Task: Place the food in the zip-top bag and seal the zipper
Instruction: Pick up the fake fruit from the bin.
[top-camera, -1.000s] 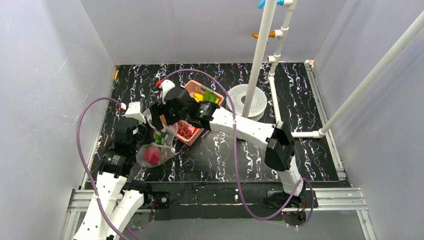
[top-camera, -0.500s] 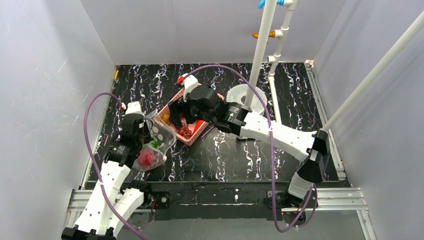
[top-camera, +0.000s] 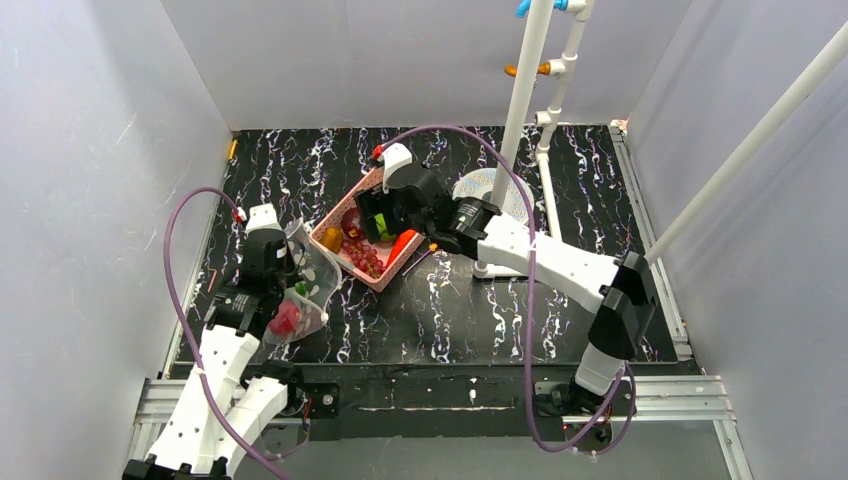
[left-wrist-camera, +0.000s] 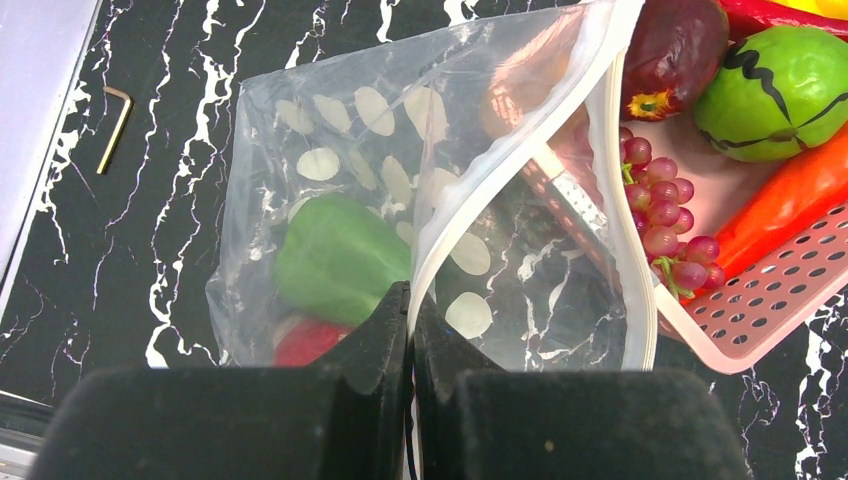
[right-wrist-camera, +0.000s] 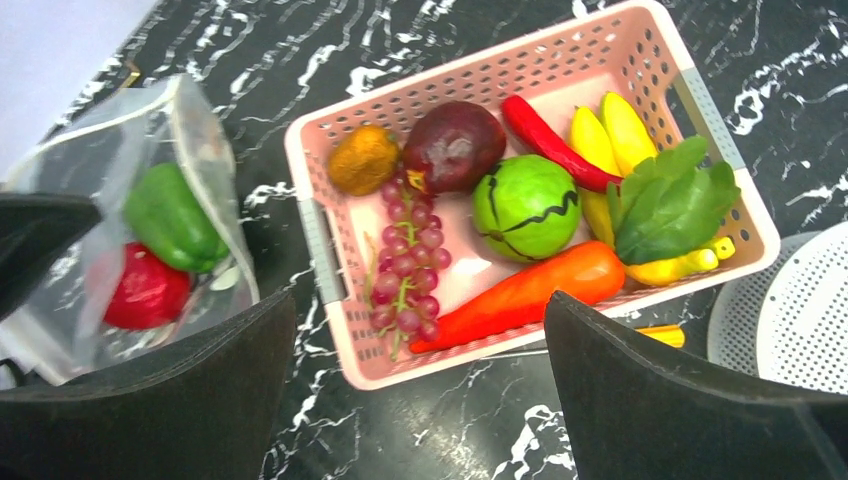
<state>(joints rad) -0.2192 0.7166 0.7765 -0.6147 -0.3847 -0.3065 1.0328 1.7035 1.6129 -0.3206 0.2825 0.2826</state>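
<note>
The zip-top bag (top-camera: 305, 285) stands open at the left, with a green pepper (right-wrist-camera: 175, 215) and a red piece (right-wrist-camera: 145, 290) inside. My left gripper (left-wrist-camera: 412, 300) is shut on the zipper (left-wrist-camera: 520, 150) at the bag's mouth edge and holds it up. My right gripper (right-wrist-camera: 420, 300) is open and empty above the pink basket (right-wrist-camera: 320, 250). The basket holds purple grapes (right-wrist-camera: 410, 260), a brown-orange fruit (right-wrist-camera: 362, 158), a dark red fruit (right-wrist-camera: 455, 145), a green ball (right-wrist-camera: 527, 205), a carrot (right-wrist-camera: 530, 295), a red chili (right-wrist-camera: 545, 140), yellow pieces (right-wrist-camera: 610, 135) and a green leafy piece (right-wrist-camera: 670, 200).
A white perforated disc (top-camera: 490, 195) lies right of the basket at the foot of a white pipe stand (top-camera: 520, 110). An orange-handled screwdriver (right-wrist-camera: 660, 335) lies under the basket's near edge. A small hex key (left-wrist-camera: 115, 125) lies left of the bag.
My right gripper has moved from the bag's mouth to the right, over the basket, and is empty. The green pepper now lies in the bag. The left gripper has shifted the bag slightly.
</note>
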